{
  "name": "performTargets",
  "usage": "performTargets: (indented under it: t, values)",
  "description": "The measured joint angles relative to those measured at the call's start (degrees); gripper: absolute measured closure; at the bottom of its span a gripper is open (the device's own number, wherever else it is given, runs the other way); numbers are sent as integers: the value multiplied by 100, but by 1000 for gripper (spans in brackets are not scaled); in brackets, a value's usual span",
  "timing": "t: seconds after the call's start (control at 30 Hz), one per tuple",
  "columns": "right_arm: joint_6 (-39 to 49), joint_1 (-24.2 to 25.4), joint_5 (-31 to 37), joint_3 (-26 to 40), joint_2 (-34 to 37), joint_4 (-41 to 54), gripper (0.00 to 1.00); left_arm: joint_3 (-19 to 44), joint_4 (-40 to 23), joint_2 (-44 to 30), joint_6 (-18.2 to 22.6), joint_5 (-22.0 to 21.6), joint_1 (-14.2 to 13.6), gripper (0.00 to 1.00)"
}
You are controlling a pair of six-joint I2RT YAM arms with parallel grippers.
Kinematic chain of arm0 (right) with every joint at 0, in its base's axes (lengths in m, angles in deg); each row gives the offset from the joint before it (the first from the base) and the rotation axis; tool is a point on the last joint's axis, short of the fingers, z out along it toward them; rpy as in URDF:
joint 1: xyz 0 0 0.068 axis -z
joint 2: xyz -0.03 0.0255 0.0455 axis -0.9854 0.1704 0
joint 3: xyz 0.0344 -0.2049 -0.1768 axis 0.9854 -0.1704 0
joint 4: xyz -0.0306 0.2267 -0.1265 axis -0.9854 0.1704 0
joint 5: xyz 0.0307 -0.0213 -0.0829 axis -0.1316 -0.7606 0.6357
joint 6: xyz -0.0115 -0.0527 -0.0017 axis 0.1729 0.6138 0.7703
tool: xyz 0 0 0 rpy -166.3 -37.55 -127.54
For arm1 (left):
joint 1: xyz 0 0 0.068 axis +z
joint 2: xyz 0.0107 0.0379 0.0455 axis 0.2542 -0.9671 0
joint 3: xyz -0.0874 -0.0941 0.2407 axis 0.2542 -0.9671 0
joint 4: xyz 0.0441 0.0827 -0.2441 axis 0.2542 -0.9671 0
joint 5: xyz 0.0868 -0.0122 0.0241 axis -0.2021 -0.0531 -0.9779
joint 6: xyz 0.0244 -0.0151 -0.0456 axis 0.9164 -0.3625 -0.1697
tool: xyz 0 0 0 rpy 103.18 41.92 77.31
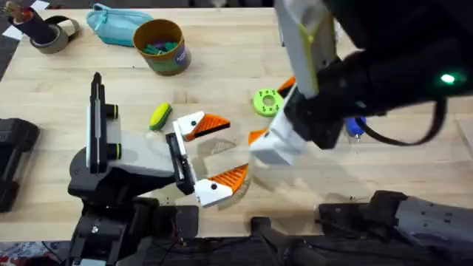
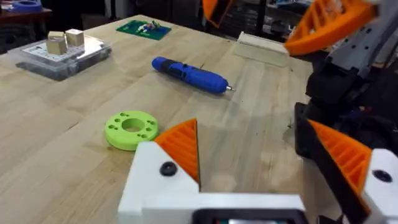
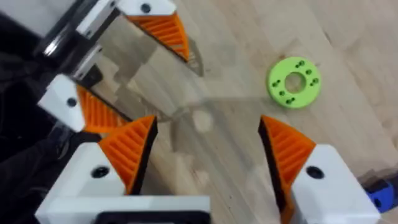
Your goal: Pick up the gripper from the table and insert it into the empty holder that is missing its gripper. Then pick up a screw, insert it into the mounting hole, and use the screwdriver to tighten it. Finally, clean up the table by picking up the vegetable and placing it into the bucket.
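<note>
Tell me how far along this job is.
Looks done: two orange fingers sit on the holder, so the gripper seems inserted. In hand: nothing; the right gripper is open and hovers beside them. Left: I cannot tell whether a screw is in. The screwdriver lies on the table, and the vegetable lies outside the bucket.

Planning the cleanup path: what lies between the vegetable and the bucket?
In the overhead view, only bare wood lies between the vegetable and the bucket; the teal pouch sits off to the side of the bucket.
</note>
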Motion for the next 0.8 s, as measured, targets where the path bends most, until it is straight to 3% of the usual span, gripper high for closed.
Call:
performTargets:
  t: [0.8]
  values:
    - [331,0,-312,-54,151,17,9,0,0,0,1,-4,0,15]
